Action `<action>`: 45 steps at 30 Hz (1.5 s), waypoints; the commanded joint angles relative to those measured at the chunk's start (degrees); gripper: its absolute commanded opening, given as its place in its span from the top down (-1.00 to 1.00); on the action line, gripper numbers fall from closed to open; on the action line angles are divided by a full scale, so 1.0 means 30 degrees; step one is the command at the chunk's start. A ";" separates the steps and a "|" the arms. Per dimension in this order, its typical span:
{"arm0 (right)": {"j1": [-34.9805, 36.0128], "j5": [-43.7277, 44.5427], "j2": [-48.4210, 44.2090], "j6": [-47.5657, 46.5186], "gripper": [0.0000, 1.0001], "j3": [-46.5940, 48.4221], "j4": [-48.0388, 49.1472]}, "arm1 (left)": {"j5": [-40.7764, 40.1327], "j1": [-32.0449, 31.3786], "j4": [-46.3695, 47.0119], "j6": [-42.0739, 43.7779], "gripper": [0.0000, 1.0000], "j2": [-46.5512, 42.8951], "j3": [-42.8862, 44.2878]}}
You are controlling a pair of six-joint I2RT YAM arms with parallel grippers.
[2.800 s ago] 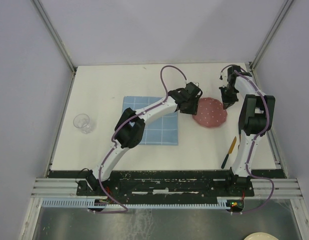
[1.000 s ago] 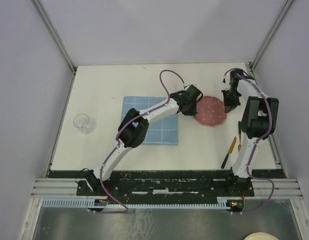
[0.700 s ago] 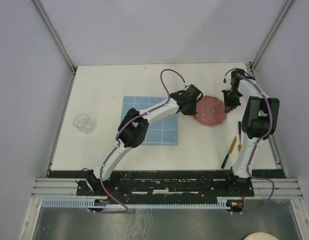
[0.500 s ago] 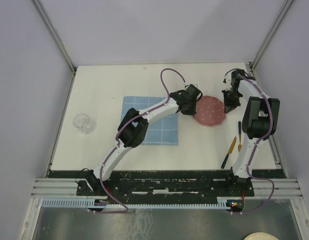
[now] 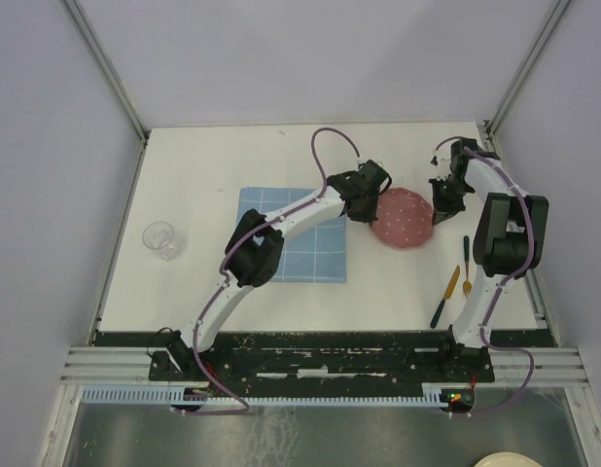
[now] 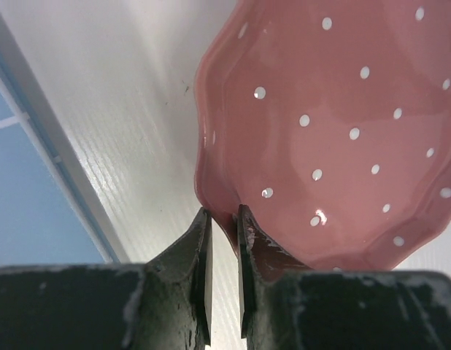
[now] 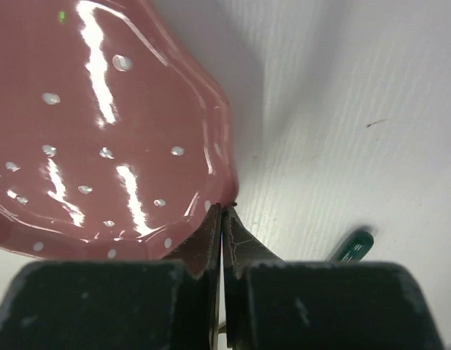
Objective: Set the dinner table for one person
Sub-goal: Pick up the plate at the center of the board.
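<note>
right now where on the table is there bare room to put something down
Free: the far strip of the table behind the placemat and plate; the left side around the glass; the near patch between placemat and cutlery. Crowded: around the plate, with the left gripper and right gripper at its rim, and the right edge by the cutlery.

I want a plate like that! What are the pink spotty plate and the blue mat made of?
The pink plate looks like glazed ceramic, or maybe hard plastic: it is smooth and glossy, with bright light streaks. The blue mat looks like cloth: flat and matte, with thin white grid lines.
</note>
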 commanded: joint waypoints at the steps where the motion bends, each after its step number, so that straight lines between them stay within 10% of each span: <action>1: 0.0780 -0.2204 -0.1713 -0.0508 0.96 -0.0134 0.0376 | 0.1157 -0.0488 0.1307 0.1935 0.94 -0.2402 0.0418; 20: 0.1510 -0.0958 -0.1468 -0.1607 0.95 0.0591 0.0255 | 0.1358 -0.0325 0.1051 0.2101 0.94 -0.2851 -0.0491; 28: 0.0847 -0.0650 -0.1224 -0.2295 0.19 0.0886 -0.0023 | 0.1384 -0.0090 0.0852 0.2174 0.94 -0.2880 -0.0503; 45: -0.0426 -0.3456 0.0597 -0.3235 0.17 -0.0279 0.0292 | 0.1214 -0.0010 0.0894 0.2299 0.94 -0.2697 -0.0406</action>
